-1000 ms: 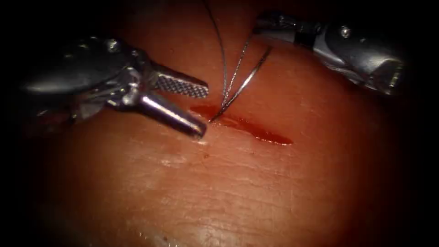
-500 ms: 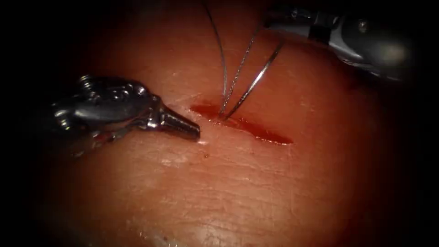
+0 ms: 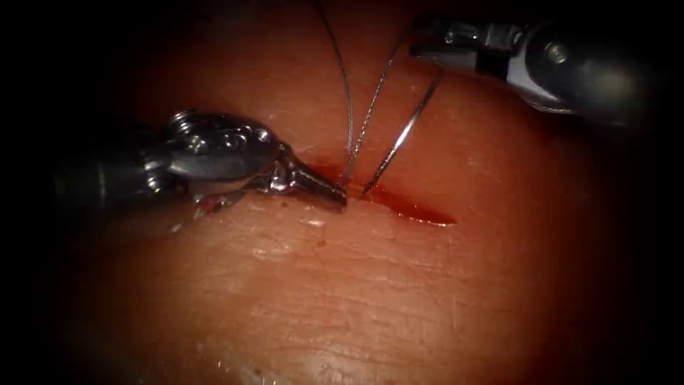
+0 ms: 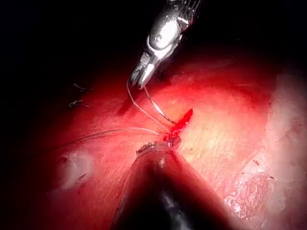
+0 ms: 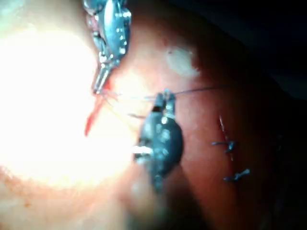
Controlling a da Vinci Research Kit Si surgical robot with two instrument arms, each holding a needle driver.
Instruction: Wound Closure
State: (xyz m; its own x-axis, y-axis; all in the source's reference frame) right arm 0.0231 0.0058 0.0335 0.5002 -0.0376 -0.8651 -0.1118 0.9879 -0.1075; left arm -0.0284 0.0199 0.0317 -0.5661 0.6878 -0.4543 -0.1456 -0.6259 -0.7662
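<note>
Your right tool (image 3: pixel 427 51) pinches the needle (image 3: pixel 402 135) near its blunt end, above and right of the cut (image 3: pixel 399 203). The needle slants down-left; its point rests at the cut's lower edge, and whether it has entered the tissue (image 3: pixel 342 285) cannot be told. Thread (image 3: pixel 347 107) rises from the cut's left end. Your left tool (image 3: pixel 335 194) lies low, nearly flat, jaws pressed together, tip touching the tissue at the cut's left end; it appears to hold nothing.

Judgement: the needle is thin, stiff and slippery, best gripped back from the point. The tissue is soft and yields. The thread is limp and light.
</note>
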